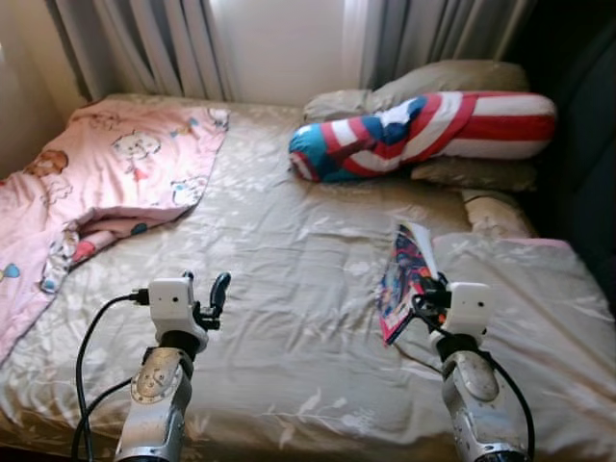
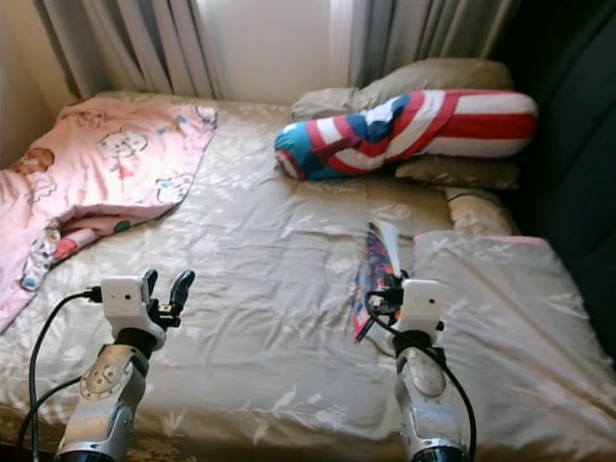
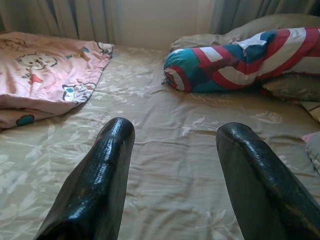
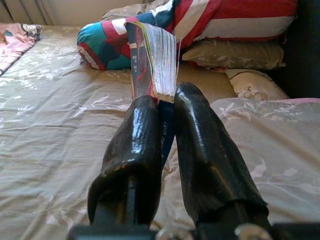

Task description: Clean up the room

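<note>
A colourful book (image 1: 406, 274) stands on edge over the beige bed (image 1: 289, 250), gripped at its near end. My right gripper (image 1: 431, 294) is shut on it; in the right wrist view the two black fingers (image 4: 197, 145) pinch the book (image 4: 152, 62), whose pages fan out above them. My left gripper (image 1: 214, 294) hovers above the near left part of the bed, open, with nothing between its fingers (image 3: 100, 175).
A pink cartoon blanket (image 1: 106, 183) lies crumpled on the bed's left side. A red, white and blue bolster (image 1: 423, 130) rests on beige pillows (image 1: 452, 82) at the head. Grey curtains (image 1: 173, 43) hang behind. A dark surface (image 1: 587, 144) borders the right side.
</note>
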`<state>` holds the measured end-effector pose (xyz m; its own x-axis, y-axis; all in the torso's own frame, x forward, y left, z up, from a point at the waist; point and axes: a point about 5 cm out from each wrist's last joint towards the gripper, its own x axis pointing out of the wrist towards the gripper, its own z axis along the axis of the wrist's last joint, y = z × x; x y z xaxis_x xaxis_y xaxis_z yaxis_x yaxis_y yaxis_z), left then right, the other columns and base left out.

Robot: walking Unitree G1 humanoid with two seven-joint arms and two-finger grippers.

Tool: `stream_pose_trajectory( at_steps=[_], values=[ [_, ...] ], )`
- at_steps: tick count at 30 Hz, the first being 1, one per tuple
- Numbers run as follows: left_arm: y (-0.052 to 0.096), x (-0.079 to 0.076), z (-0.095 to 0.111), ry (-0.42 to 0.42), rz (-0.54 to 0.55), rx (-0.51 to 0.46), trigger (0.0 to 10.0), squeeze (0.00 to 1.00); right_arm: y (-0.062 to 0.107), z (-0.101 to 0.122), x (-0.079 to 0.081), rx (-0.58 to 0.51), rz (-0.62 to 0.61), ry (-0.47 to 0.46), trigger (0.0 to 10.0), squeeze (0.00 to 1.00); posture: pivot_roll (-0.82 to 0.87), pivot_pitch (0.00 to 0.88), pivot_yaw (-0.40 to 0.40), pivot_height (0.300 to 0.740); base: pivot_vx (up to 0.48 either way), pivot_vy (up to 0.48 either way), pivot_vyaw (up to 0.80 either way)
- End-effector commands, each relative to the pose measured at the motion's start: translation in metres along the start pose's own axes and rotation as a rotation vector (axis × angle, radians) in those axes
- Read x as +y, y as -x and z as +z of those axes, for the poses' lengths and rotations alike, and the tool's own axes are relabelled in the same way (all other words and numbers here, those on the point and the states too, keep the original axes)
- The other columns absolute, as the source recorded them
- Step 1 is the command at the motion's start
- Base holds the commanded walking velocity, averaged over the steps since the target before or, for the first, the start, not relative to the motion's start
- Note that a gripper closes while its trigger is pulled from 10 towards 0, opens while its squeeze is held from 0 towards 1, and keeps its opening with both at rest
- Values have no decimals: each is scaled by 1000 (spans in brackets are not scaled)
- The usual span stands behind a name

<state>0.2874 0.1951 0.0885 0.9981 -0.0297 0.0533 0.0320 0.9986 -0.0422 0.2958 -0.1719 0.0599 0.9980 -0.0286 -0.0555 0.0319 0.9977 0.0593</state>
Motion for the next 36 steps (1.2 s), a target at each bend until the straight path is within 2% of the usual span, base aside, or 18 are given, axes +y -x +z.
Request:
stream_pose_trajectory(
  at_steps=[1, 8, 13, 24, 30, 33, 36],
  values=[
    [1, 4, 0, -1, 5, 5, 10000, 0, -5, 13, 6, -62, 16, -7, 10000, 0, 46, 64, -58, 740, 0, 0, 0],
    [2, 4, -1, 0, 6, 8, 10000, 0, -4, 11, 7, -46, 13, -16, 10000, 0, 47, 63, -58, 740, 0, 0, 0],
    [1, 3, -1, -3, 3, 9, 10000, 0, -5, 11, 8, -45, 19, -14, 10000, 0, 46, 63, -58, 740, 0, 0, -660],
    [2, 3, -1, -7, 0, 10, 10000, 0, -5, 12, 11, -50, 29, -7, 10000, 0, 49, 59, -56, 740, 0, 0, 0],
    [2, 3, -1, -10, -3, 10, 10000, 0, -7, 9, 12, -15, 42, 27, 10000, 0, 48, 58, -55, 740, 0, 0, 0],
    [1, 2, -1, -11, -6, 9, 10000, 0, -7, 9, 13, -22, 40, 25, 10000, 0, 45, 52, -52, 720, 0, 0, 0],
    [1, 1, -1, -11, -8, 9, 10000, 0, -6, 10, 13, -39, 39, 17, 10000, 0, 45, 48, -50, 720, 0, 0, 0]
  ],
)
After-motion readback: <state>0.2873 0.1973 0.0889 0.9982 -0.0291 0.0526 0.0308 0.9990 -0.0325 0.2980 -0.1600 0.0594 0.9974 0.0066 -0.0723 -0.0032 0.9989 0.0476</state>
